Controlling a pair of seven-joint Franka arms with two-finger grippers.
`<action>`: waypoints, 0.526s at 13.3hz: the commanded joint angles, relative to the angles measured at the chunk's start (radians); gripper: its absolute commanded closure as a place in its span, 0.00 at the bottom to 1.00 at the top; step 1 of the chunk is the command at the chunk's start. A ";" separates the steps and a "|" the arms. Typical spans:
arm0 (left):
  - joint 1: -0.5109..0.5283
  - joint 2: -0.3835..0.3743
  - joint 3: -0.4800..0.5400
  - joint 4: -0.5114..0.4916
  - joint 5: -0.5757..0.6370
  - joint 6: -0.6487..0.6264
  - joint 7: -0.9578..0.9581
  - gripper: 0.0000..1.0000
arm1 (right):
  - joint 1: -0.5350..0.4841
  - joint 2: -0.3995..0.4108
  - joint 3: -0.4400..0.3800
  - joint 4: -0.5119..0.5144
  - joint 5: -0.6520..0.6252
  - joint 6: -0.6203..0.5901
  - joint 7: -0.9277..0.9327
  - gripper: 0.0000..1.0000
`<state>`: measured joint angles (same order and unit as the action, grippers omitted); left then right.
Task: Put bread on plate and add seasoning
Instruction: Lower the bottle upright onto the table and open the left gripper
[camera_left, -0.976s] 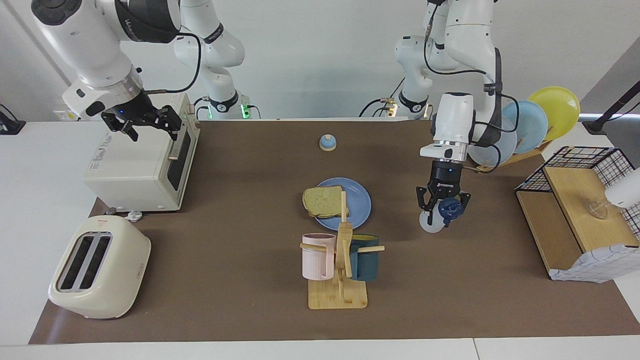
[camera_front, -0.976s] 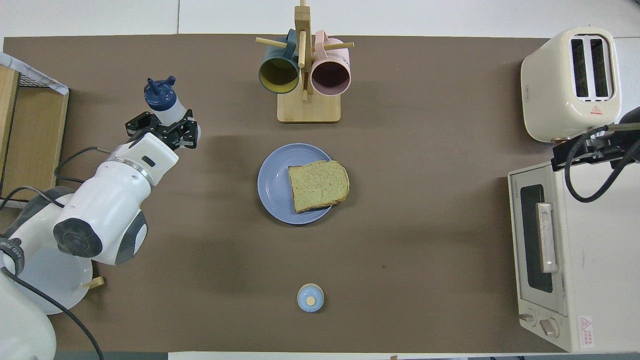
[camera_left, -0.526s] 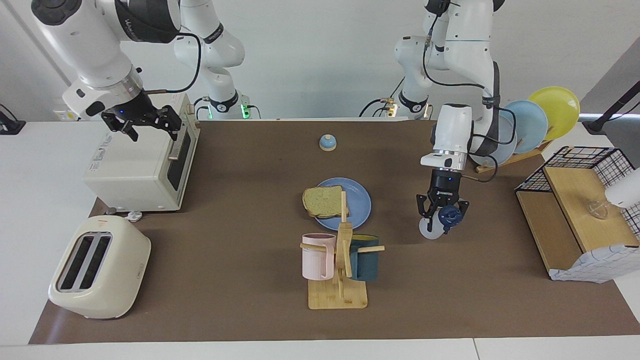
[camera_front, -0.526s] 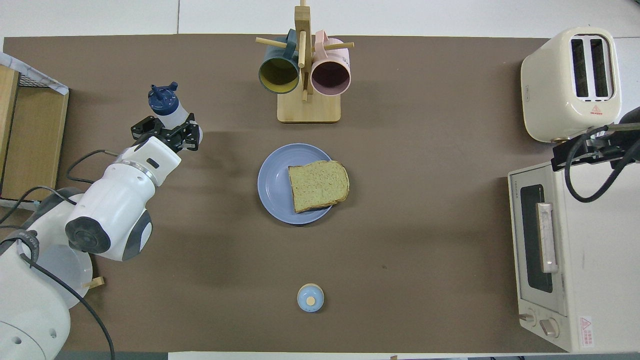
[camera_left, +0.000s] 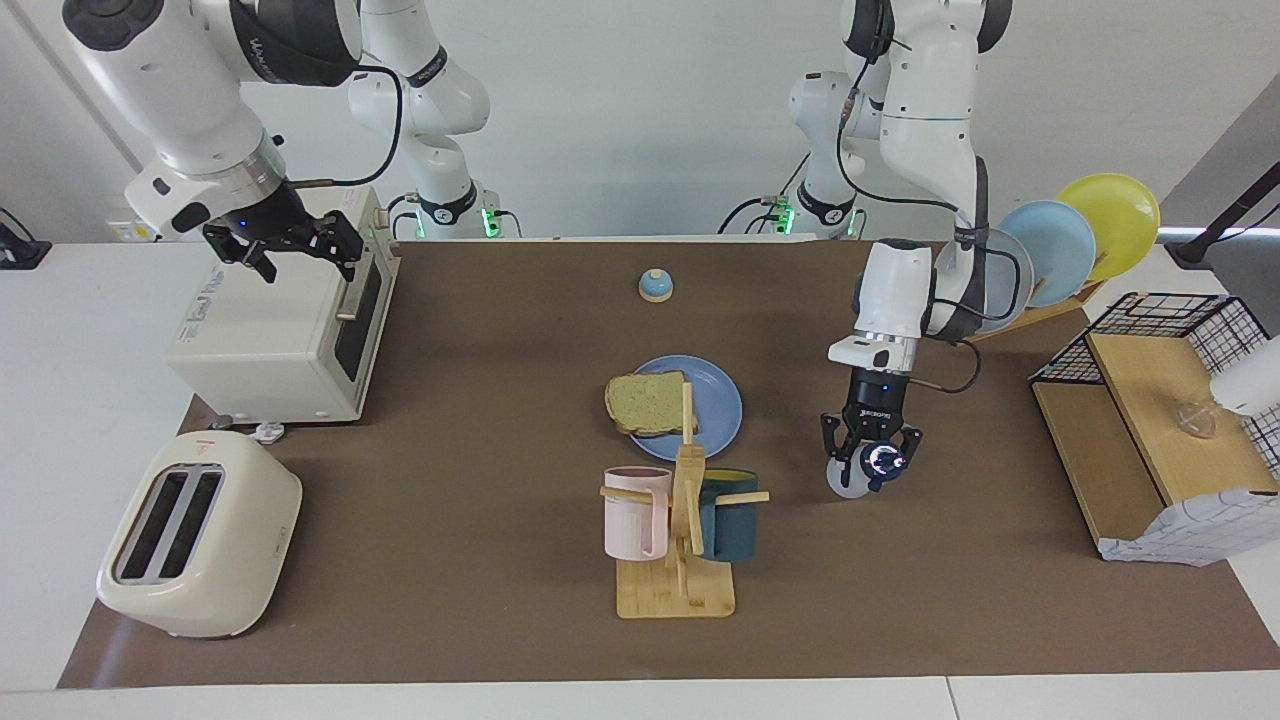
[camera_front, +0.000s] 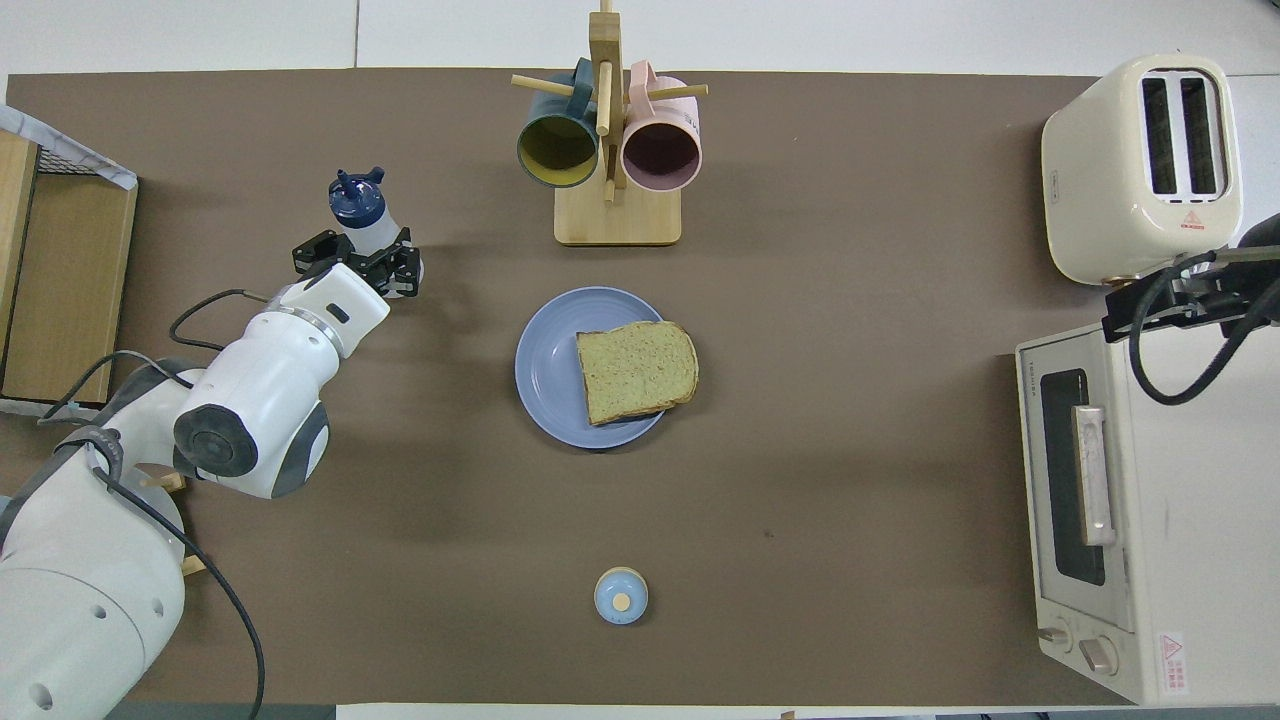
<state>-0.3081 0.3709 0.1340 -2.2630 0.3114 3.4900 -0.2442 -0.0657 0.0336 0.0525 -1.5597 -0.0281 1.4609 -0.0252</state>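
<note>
While bread (camera_left: 648, 403) lies on plate (camera_left: 722, 410) | left pincer (camera_left: 868, 462) pinches seasoning (camera_front: 366, 212) | right pincer (camera_left: 290, 243) spread | toaster-oven lettering possibly unreadable.

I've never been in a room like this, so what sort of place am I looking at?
Probably a robotics lab staged as a small kitchen. Two white arms work at a brown table set with a toaster, a toaster oven, a mug rack, and bread on a blue plate.

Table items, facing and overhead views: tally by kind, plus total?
Plates: 4 (periwinkle plate, three racked)
Mugs: 2
Bread: 1
Seasoning bottle: 1
Bell: 1
Toaster: 1
Toaster oven: 1
Mug tree: 1
Total: 12
</note>
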 joint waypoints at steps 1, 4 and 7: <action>-0.003 0.014 0.003 0.008 0.012 0.017 -0.004 1.00 | -0.010 -0.003 0.006 -0.002 -0.001 0.003 -0.021 0.00; 0.001 0.006 0.003 -0.013 0.014 0.015 -0.001 0.93 | -0.010 -0.003 0.006 -0.002 -0.001 0.003 -0.021 0.00; 0.004 0.002 0.003 -0.033 0.014 0.014 -0.003 0.56 | -0.010 -0.003 0.006 -0.002 -0.001 0.003 -0.021 0.00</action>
<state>-0.3077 0.3696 0.1343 -2.2680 0.3134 3.4946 -0.2440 -0.0657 0.0336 0.0525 -1.5597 -0.0281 1.4609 -0.0252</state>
